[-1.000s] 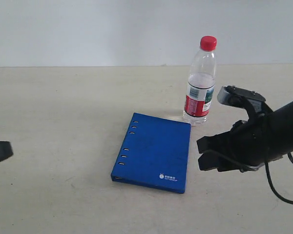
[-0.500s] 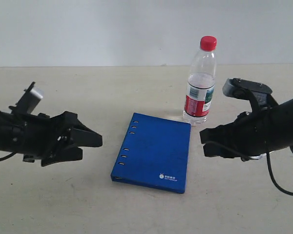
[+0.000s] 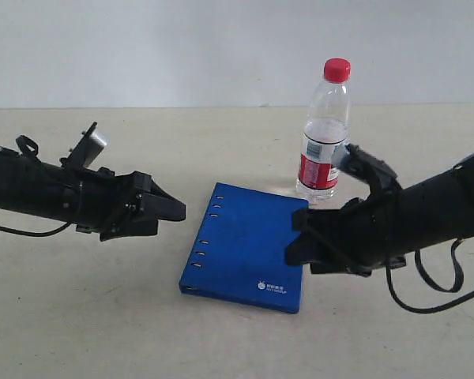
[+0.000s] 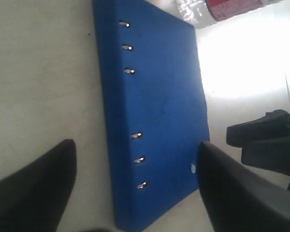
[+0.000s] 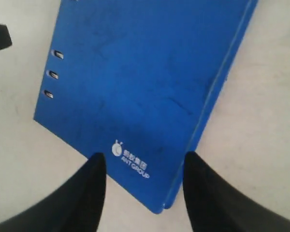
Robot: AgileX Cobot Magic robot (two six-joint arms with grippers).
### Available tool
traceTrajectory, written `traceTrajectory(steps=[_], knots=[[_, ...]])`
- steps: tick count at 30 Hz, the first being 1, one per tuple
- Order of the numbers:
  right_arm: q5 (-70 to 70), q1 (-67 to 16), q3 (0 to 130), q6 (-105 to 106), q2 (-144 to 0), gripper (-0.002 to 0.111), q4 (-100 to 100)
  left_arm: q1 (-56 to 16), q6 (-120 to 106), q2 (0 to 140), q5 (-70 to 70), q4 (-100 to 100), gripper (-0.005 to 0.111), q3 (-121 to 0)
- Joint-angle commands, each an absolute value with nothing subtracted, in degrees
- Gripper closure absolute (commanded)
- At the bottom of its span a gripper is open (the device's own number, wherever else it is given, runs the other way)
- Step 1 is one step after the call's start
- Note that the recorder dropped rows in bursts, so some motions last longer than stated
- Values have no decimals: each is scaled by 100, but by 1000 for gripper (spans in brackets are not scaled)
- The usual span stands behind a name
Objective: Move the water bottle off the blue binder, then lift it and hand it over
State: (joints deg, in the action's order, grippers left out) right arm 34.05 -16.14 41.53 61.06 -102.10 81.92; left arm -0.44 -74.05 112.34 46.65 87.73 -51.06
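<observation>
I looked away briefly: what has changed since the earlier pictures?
The left hand came into view from the left and advanced toward the blue binder; the right hand moved left to the binder's right edge. Both are open, holding nothing. The binder and water bottle stayed put.

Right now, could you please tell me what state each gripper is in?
Left gripper: open, empty.
Right gripper: open, empty, at the edge of the flat royal-blue ring binder.

Setting: robotics lab bench. Evidence: plain beige table (image 3: pixel 142 324), blank white wall (image 3: pixel 182 47) behind, black robot left arm (image 3: pixel 31 191) and right arm (image 3: pixel 438 209) reaching over it.
</observation>
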Motion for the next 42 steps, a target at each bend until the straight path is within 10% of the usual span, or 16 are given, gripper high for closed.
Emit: traceTrajectory(steps=[1,16,30,35,42], knots=[[3620,-1599,4353,6664,-10596,43,8207,-61,-7688,11511,5193,8808,41,-5135],[2846,-1599,4595,6652,-10613,42,9148,-61,-8017,11947,5335,9104,41,-5135],[6996,-1599,4595,8833,-11452,42,9995,-61,-8017,12234,6507,9104,41,-5135],[6360,-1599,4595,8749,-11452,44,9995,-61,-8017,12234,6787,9104,41,-5135],[5240,-1599,4595,8433,-11452,105,9995,-40,-8246,12234,5996,9067,41,-5135]])
